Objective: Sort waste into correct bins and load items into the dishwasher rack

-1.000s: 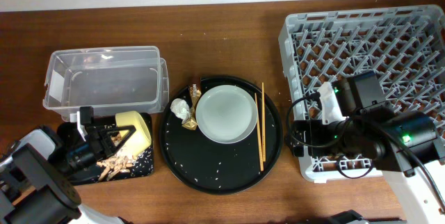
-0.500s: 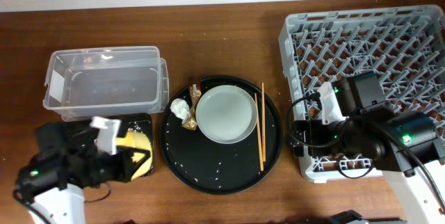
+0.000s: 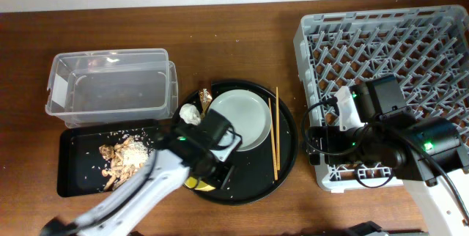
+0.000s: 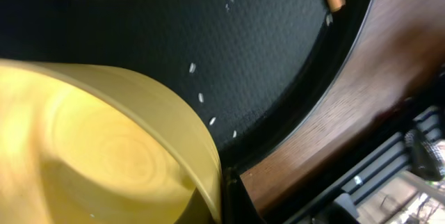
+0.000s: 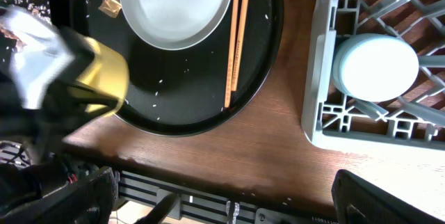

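My left gripper (image 3: 199, 176) is shut on the rim of the small yellow bowl (image 4: 104, 154) and holds it tilted over the front left of the round black tray (image 3: 249, 185). Brownish food chunks with rice (image 3: 121, 159) lie in the shallow black rectangular tray (image 3: 73, 181). The clear tub (image 3: 110, 89) stands behind it. The grey-green plate (image 3: 242, 119), chopsticks (image 3: 273, 141), white tissue (image 3: 190, 113) and shiny wrapper (image 3: 205, 95) lie on the round tray. My right gripper (image 5: 229, 203) is open and empty over the front left corner of the dishwasher rack (image 3: 410, 38). The light blue cup (image 5: 375, 67) sits in the rack. The pink cup is out of view.
Loose rice grains (image 4: 201, 99) are scattered on the round tray. The brown table's front edge (image 5: 229, 161) runs just below the tray and the rack. The yellow bowl also shows in the right wrist view (image 5: 104, 71), with my blurred left arm beside it.
My left arm has swung right from the black rectangular tray to the round tray, carrying the yellow bowl. Food and rice now lie uncovered in the rectangular tray. The right arm has not moved.
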Tool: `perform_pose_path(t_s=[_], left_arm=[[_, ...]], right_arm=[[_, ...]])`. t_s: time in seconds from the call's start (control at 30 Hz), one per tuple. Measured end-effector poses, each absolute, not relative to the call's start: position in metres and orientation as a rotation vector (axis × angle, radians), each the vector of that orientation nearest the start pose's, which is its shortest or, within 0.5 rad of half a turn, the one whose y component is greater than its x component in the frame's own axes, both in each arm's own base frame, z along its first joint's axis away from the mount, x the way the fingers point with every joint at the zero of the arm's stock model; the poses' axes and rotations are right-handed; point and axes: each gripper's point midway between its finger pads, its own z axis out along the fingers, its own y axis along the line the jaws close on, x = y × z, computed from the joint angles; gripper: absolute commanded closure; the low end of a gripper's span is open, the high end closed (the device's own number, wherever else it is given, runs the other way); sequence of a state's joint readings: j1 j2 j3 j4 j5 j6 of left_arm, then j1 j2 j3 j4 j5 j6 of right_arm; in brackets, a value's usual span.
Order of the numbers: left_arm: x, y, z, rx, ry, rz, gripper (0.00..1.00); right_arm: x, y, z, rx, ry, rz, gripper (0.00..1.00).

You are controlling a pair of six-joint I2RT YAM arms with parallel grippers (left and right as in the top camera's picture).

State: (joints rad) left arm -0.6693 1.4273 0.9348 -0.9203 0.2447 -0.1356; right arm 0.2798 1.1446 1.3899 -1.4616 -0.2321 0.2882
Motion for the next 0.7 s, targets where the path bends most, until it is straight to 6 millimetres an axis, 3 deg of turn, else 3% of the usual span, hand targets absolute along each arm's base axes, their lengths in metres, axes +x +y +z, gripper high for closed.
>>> perform_pose_path(t_s=[0.07,0.17,0.23,0.3,0.33,0.43,0.5,0.53,0.6,0.63,0.7], left_arm=[[0.182,-0.202,0.055,0.855,2.972,-0.341,0.86],[0.185,-0.204,0.046,0.838,2.980,-0.279,0.68],[0.188,-0.204,0.047,0.810,2.974,-0.265,0.37],[0.191,-0.204,0.054,0.802,2.980,-0.245,0.32],[0.193,-0.201,0.068,0.793,3.000,-0.203,0.24],[0.246,-0.213,0.131,0.685,2.848,-0.216,0.18],[0.270,-0.210,0.148,0.618,2.785,-0.216,0.18],[0.301,-0.201,0.162,0.521,2.707,-0.209,0.18],[0.333,-0.178,0.166,0.417,2.655,-0.166,0.18],[0.358,-0.170,0.161,0.385,2.621,-0.140,0.18],[0.381,-0.162,0.136,0.363,2.638,-0.104,0.21]], right_arm=[[0.198,0.098,0.245,-0.047,2.831,0.459,0.02],[0.198,0.098,0.245,-0.046,2.831,0.460,0.02],[0.198,0.098,0.245,-0.046,2.831,0.459,0.02],[0.198,0.098,0.245,-0.047,2.832,0.459,0.02],[0.198,0.098,0.245,-0.046,2.834,0.458,0.02],[0.198,0.098,0.245,-0.046,2.835,0.458,0.02],[0.198,0.098,0.245,-0.046,2.834,0.459,0.01],[0.198,0.098,0.245,-0.045,2.834,0.458,0.01],[0.198,0.098,0.245,-0.045,2.833,0.459,0.01],[0.198,0.098,0.245,-0.046,2.835,0.459,0.02],[0.198,0.098,0.244,-0.045,2.838,0.457,0.02]])
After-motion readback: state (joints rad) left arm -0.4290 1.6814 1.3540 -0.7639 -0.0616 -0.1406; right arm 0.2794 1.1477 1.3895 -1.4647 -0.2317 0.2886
